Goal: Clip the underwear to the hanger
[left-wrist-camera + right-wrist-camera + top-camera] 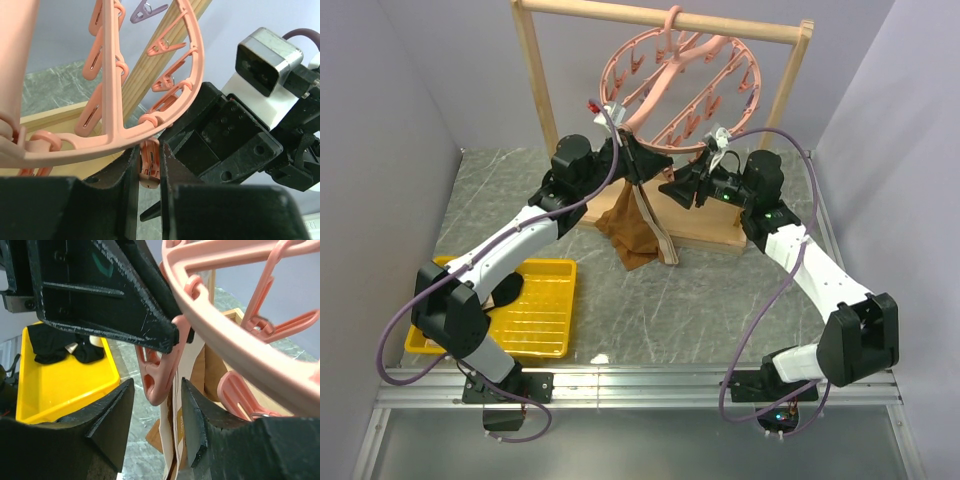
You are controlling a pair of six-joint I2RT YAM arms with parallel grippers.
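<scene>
At centre frame, below the hanger point(150, 125), the underwear point(638, 235) is hung limp; a clip point(150, 170) is pinched by the left gripper point(640, 160); the right gripper point(156, 410) is half-open and closing, empty; soft, light cloth is judged best taken by its waistband.

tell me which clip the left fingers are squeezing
The clip dangling from the hanger at its bottom rim, wedged between the left fingers; the neighbouring clips hang free.
</scene>
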